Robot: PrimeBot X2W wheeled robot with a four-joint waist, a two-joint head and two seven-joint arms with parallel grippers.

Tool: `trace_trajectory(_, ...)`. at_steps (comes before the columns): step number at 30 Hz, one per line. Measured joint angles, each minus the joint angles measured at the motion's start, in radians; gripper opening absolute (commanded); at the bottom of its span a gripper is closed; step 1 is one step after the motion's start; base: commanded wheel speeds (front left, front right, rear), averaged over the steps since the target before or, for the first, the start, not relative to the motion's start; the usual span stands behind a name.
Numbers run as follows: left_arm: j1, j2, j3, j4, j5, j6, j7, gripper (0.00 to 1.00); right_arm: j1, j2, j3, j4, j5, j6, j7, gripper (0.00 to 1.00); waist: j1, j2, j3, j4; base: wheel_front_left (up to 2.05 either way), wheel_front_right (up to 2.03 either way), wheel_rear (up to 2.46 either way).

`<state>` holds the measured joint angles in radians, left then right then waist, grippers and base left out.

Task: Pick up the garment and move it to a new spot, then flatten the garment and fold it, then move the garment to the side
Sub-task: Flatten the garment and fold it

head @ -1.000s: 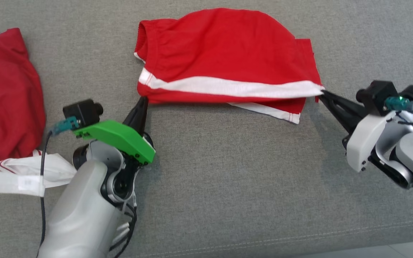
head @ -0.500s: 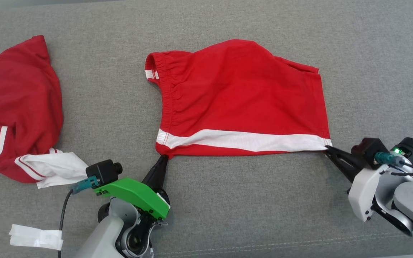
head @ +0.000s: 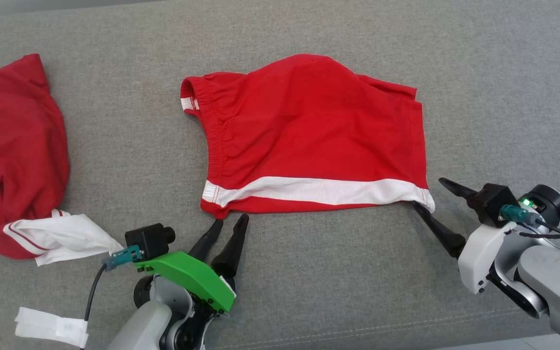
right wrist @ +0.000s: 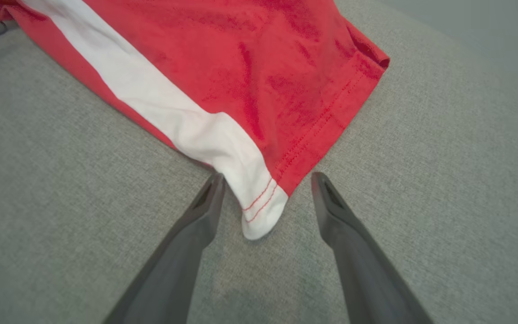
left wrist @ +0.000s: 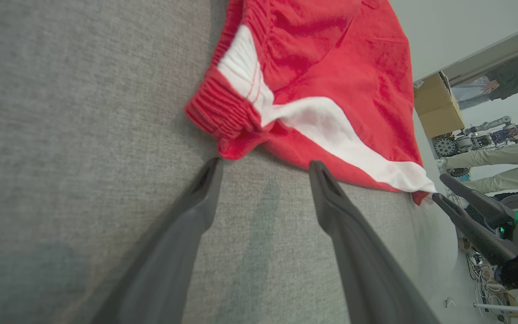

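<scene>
A few seconds ago both hands pinched the near corners of the red shorts (head: 309, 136) (left wrist: 331, 67) (right wrist: 241, 54); now both have let go. The left hand (head: 231, 219) (left wrist: 265, 163) stands released, its fingers spread, with the tips just short of the waistband corner and not touching it. The right hand (head: 429, 193) (left wrist: 440, 186) (right wrist: 268, 176) is also released; its spread fingers sit either side of the white-striped hem corner, which lies loose on the fabric between them.

The shorts lie spread out near the middle of the grey upholstered cushion (head: 309, 291). The waistband faces the left edge and the white stripe runs along the side nearest the front edge. A second red garment (head: 12, 146) lies bunched at the left edge, well apart, with a white strip (head: 51, 328) near the front-left corner.
</scene>
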<state>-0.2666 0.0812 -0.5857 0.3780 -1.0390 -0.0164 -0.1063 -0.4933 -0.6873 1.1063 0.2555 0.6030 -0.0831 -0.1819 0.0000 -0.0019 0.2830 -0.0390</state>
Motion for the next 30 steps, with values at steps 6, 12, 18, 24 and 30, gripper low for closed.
trace_trajectory(6, 0.010, 0.046, -0.001, -0.039, 0.036, 0.035, 0.000, 1.00, 0.056, 0.036, -0.071, -0.010, 0.119, -0.017, -0.020, 1.00, 0.0000, 0.0000, -0.005, -0.022, 0.00, 0.00, 0.00)
trace_trajectory(12, 0.010, 0.088, -0.001, -0.089, 0.081, 0.080, 0.000, 1.00, 0.131, 0.091, -0.137, 0.010, 0.255, -0.025, -0.028, 0.81, 0.0000, 0.0000, -0.014, -0.036, 0.00, 0.00, 0.00)
trace_trajectory(18, 0.002, 0.101, 0.010, -0.132, 0.106, 0.100, 0.000, 1.00, 0.155, 0.133, -0.170, 0.023, 0.305, -0.025, -0.039, 0.65, 0.0000, 0.0000, -0.015, -0.034, 0.00, 0.00, 0.00)
trace_trajectory(24, -0.015, 0.117, 0.023, -0.152, 0.126, 0.113, 0.013, 1.00, 0.155, 0.156, -0.195, 0.029, 0.319, -0.024, -0.047, 0.65, 0.0000, 0.0000, -0.015, -0.032, 0.00, 0.00, 0.00)
trace_trajectory(30, -0.016, 0.126, 0.028, -0.171, 0.123, 0.115, 0.042, 1.00, 0.155, 0.154, -0.214, 0.041, 0.324, -0.023, -0.055, 0.65, 0.0000, 0.0000, -0.016, -0.036, 0.00, 0.00, 0.00)
